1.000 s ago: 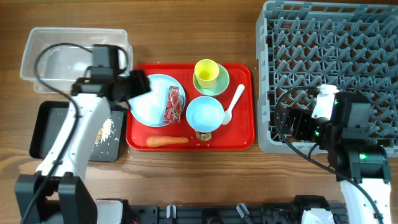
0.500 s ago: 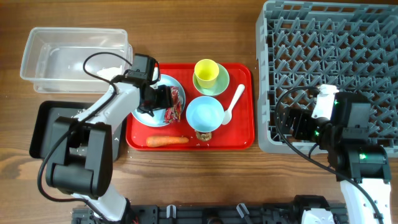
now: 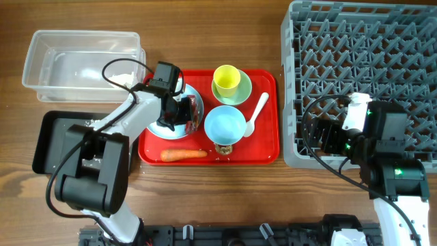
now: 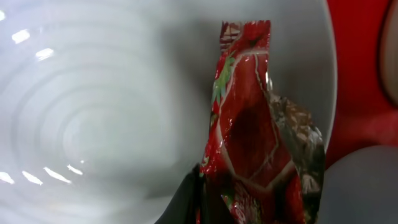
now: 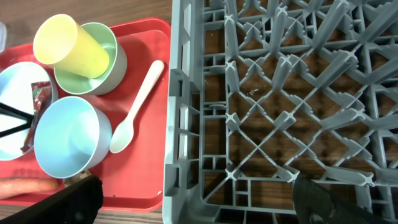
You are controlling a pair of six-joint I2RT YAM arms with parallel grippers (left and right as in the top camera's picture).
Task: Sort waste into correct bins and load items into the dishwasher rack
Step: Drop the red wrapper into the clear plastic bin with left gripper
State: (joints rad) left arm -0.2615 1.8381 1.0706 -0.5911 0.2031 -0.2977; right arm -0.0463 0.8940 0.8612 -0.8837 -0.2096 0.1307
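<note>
The red snack wrapper [image 4: 255, 137] lies on the light blue plate [image 3: 160, 119] on the red serving tray, and my left gripper [image 3: 183, 109] is shut on its middle. Beside it stand the light blue bowl [image 3: 225, 125], the yellow-green cup [image 3: 227, 80] in the pale green saucer [image 3: 244, 93], and the white spoon [image 3: 257, 113]. A carrot [image 3: 184, 154] lies at the tray's front. My right gripper [image 5: 199, 202] hangs open over the front-left corner of the grey dishwasher rack [image 3: 362, 61], holding nothing.
The clear tub [image 3: 82, 65] sits at the back left, with the black tray [image 3: 58, 143] in front of it. The red serving tray [image 3: 268, 147] lies between these bins and the rack. A brownish scrap [image 3: 224, 147] shows at the bowl's front edge.
My left gripper swung right from the plate's left edge onto the wrapper and shut on it. The right arm has not moved.
</note>
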